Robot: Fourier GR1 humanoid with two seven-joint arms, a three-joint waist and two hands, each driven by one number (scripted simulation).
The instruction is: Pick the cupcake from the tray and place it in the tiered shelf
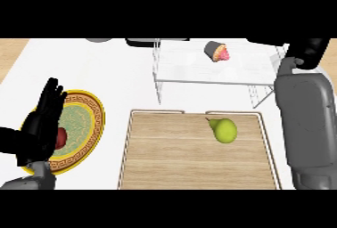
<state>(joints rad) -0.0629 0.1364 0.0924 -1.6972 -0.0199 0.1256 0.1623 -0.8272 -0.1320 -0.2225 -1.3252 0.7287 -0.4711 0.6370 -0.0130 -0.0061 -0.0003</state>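
cupcake (218, 52) lies tipped on the tiered shelf (197, 73); right hand (308, 52) (fingers unreadable) is raised beside it. left hand (43, 120) rests open, fingers straight, over the plate (89, 120).

No readable text, labels, brands, nos. or signs anywhere. Plate (89, 129) rim has gold key-pattern band (decoration only, not lettering). Tray (191, 164), shelf (211, 73), cupcake (218, 52), pear (223, 130): all w/o markings.
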